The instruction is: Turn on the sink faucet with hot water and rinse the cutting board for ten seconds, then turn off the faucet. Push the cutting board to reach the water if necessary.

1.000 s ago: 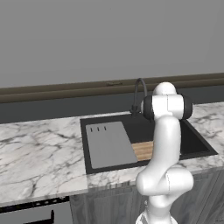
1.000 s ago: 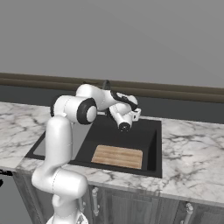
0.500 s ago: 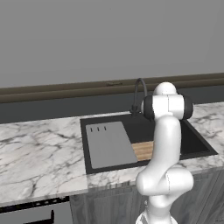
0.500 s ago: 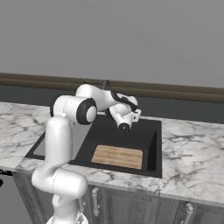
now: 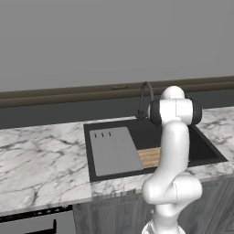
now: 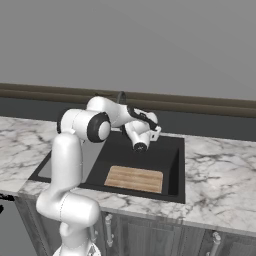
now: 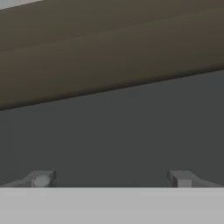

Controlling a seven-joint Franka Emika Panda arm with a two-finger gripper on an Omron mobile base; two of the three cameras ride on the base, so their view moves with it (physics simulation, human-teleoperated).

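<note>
Nearest my base, along the front of the white grey-veined marble counter, my white arm rises and bends forward over the wide rectangular black sink basin. On the floor of that basin, toward its front wall, lies the small light-brown wooden cutting board with lengthwise plank stripes, flat and dry-looking, its long side running along the counter's front edge. From the left base view part of the board shows beside my arm, just beside the larger flat grey slab with three slots, which fills the left part of the basin.

Above the basin's back half hangs my pincer, held clear of the board and well above it, pointing toward the back wall. Through the hand view my two small grey finger tips stand wide apart with nothing between them, so my pincer is open and empty. Ahead of them I see a flat dark grey wall surface and, higher up, a brown band running across.

Behind my wrist, at the back rim of the sink, stands the thin dark metal gooseneck faucet with its tall arched spout; its small dark base sits on the counter edge just beyond the basin. I cannot tell how near my finger tips are to its handle. Beyond it runs the dark backsplash strip under the plain grey wall.
</note>
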